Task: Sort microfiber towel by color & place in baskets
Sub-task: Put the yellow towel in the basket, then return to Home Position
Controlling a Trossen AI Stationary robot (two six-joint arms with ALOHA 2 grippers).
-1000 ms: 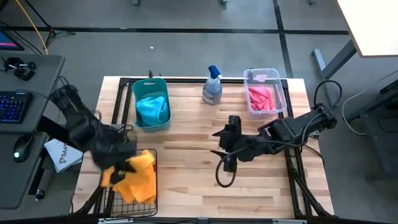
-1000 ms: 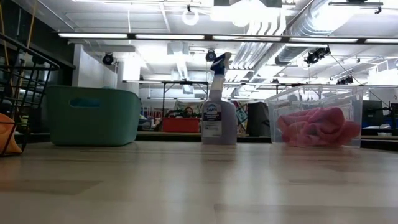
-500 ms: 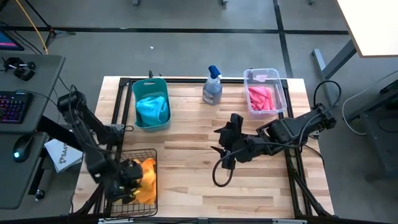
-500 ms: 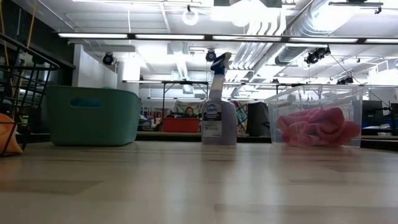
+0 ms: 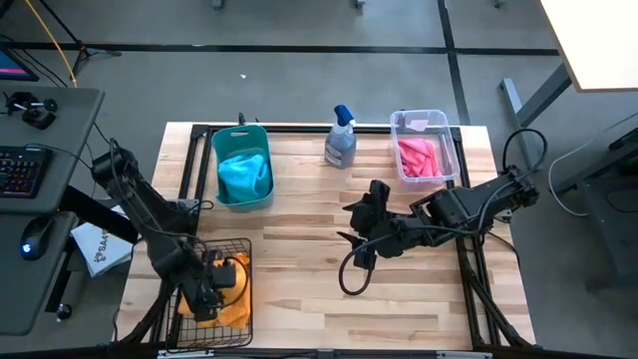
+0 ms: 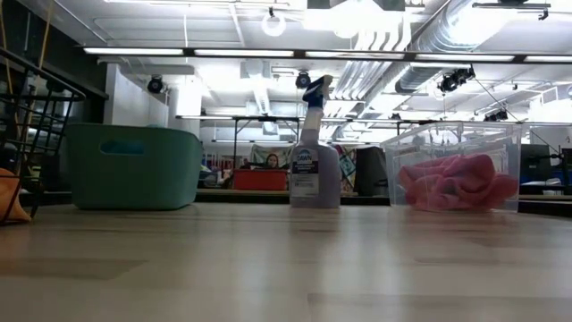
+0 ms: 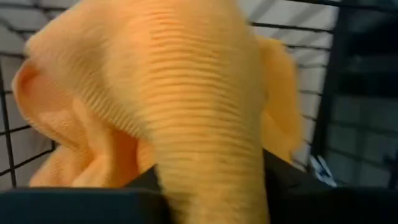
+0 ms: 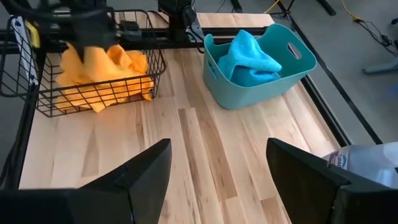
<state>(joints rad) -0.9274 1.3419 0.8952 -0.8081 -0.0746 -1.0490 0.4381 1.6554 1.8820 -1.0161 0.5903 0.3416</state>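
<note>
Your left hand (image 5: 204,296) sits down inside the wire basket (image 5: 242,249) at the tabletop's (image 5: 299,299) near left corner, opening to let go of the orange towel (image 7: 186,93). Your right hand (image 8: 217,171) hovers mid-tabletop, fingers wide, holding nothing. Farther back: blue towel (image 5: 244,175) in the teal tub (image 5: 217,150), pink towel (image 5: 419,158) in the clear bin (image 5: 454,150).

A spray bottle (image 5: 340,140) with a blue trigger stands upright near the far edge of the wooden table (image 5: 319,299); in the low view the bottle (image 6: 314,152) shows a label on its front; off the table's left side stands a grey desk (image 5: 60,130) with a keyboard (image 5: 14,172) and a mouse (image 5: 28,243); beside the table's left edge lies a white booklet (image 5: 98,249).
</note>
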